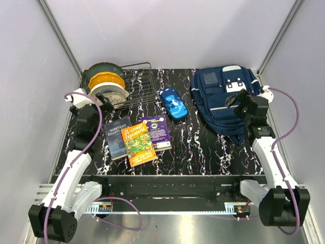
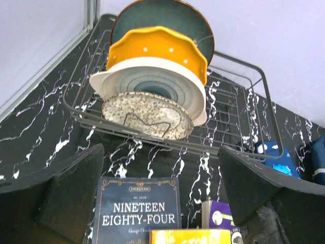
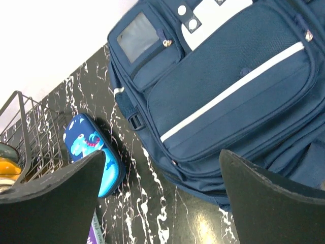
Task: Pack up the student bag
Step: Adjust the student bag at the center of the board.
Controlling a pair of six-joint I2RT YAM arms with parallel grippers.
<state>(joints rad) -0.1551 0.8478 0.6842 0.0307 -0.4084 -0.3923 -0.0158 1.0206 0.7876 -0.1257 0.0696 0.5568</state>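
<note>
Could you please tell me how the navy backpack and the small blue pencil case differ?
The backpack is much larger than the pencil case. The backpack is dark navy fabric with white stripes; the pencil case is brighter, glossy blue with a dinosaur picture. The backpack lies at the far right; the pencil case lies left of it, near the wire rack. Both are blue and lie flat on the table.

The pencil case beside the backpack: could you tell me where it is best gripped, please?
Across its narrow middle, from straight above: the pencil case lies flat, a rounded oblong with bare table along both long sides, leaving room to straddle it.
</note>
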